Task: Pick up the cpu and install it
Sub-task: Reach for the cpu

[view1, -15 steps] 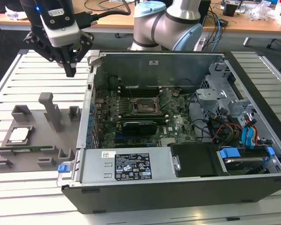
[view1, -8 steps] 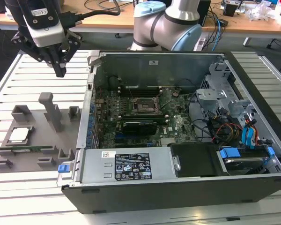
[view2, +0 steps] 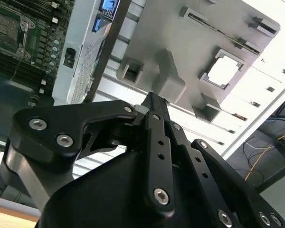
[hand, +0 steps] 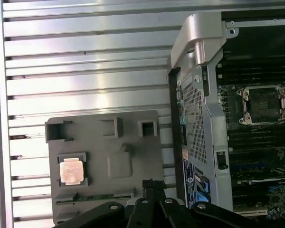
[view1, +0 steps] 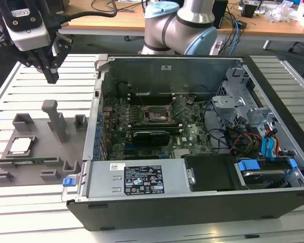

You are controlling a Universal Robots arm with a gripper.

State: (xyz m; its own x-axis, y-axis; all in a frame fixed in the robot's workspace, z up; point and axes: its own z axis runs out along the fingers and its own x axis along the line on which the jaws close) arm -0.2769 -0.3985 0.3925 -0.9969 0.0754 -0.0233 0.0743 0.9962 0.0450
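Surface: slatted metal table (view1: 10,212) carrying a grey fixture tray (view1: 40,152), with an open computer case (view1: 142,207) just beside the tray.
Cpu: the cpu (view1: 20,146) lies flat in a square pocket of the tray, towards the tray's side away from the case.
Claw: the gripper (view1: 51,76) hangs well above the tray, fingers pressed together, holding nothing.
Risk, post: the upright post (view1: 53,119) on the tray stands between cpu and case, so a low pass could strike it.
Risk, grasp: closed fingers would meet the chip's top plate, and a skewed grip could tilt it in its pocket.
Risk, socket: the socket (view1: 157,115) sits beyond the tray, inside the case, and a tilted chip would likely seat badly.
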